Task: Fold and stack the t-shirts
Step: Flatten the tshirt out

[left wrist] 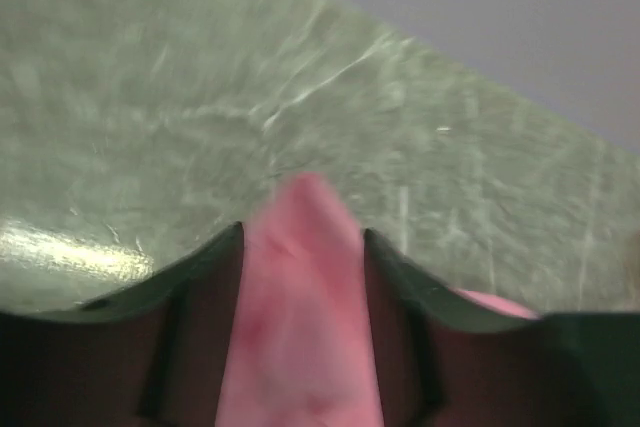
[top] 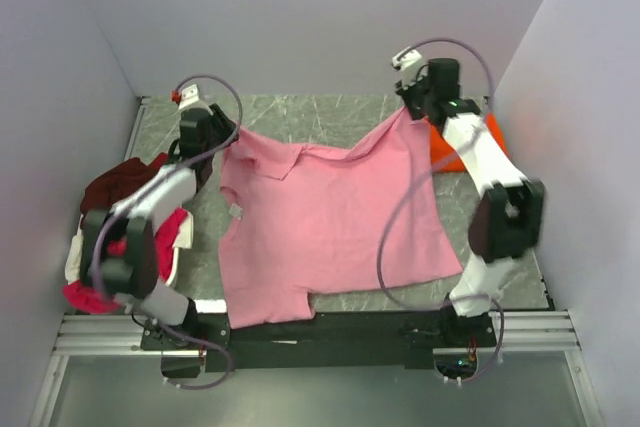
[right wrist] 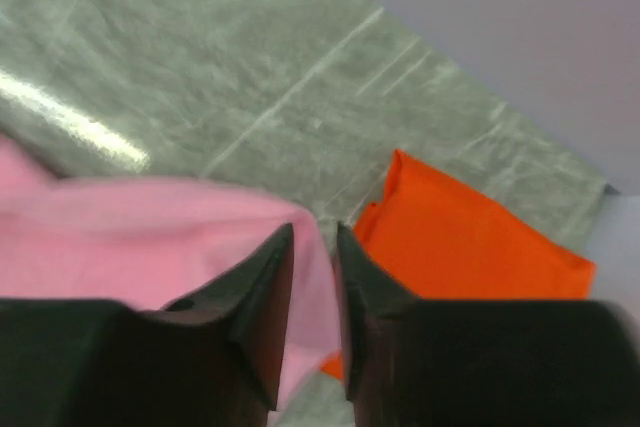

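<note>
A light pink t-shirt (top: 320, 217) lies spread on the grey-green table (top: 330, 112), hem towards the right. My left gripper (top: 225, 137) is at its far left shoulder corner. In the left wrist view, the left gripper (left wrist: 303, 237) has its jaws well apart, with a fold of the pink t-shirt (left wrist: 300, 327) between them. My right gripper (top: 410, 107) is at the far right corner, where the cloth rises to it. In the right wrist view, the right gripper (right wrist: 313, 232) has its jaws a little apart, with the pink t-shirt's (right wrist: 120, 237) edge between them.
A folded bright orange t-shirt (top: 490, 129) (right wrist: 470, 237) lies at the far right, just beyond the right gripper. A heap of t-shirts sits at the left edge: dark maroon (top: 115, 182), magenta-red (top: 85, 297) and cream (top: 180, 242). Walls close in on three sides.
</note>
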`<state>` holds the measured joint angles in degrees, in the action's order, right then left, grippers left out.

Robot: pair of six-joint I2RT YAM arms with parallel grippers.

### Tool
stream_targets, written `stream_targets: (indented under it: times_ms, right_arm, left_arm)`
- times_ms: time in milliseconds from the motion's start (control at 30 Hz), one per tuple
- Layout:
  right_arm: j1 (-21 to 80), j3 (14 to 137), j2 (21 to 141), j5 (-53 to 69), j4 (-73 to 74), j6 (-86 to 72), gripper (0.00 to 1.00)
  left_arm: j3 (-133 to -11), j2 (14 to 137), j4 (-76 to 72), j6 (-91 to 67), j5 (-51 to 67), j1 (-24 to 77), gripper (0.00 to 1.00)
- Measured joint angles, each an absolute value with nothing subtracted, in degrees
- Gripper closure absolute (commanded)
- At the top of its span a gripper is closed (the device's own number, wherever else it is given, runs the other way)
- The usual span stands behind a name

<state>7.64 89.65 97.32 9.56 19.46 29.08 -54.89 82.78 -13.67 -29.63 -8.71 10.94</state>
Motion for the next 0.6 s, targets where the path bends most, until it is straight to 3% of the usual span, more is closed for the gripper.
stream_targets:
  times_ms: [33,67,200,333,467,600]
  right_arm:
    - [7.8,91.9,102.3,9.5,19.7,28.4,0.58]
    - [8.1,95.5,108.0,9.1,20.7,27.7,0.49]
    - [8.7,106.5,122.1,7.9,22.4,25.0,0.41]
    - [8.7,103.6,119.5,10.9,24.3,25.6,0.40]
    - [8.8,101.7,112.3,23.0,32.6,32.9,0.40]
    - [9.8,96.5,103.9,34.6,39.6,39.8,0.40]
  left_arm:
    - [-57.3,88.0,-12.2,-31.2,-7.7,9.1,0.18]
    - [-61.0,93.8,-9.9,-32.5,-6.7,7.6,0.14]
    - [-78.0,108.3,0.2,-34.4,-3.8,5.0,0.03]
    - [-85.4,107.3,4.5,-31.5,-0.5,5.2,0.08]
    - [-86.7,101.7,6.1,-27.6,5.1,5.5,0.25]
    - [-86.8,99.3,10.6,-24.5,8.9,6.2,0.31]
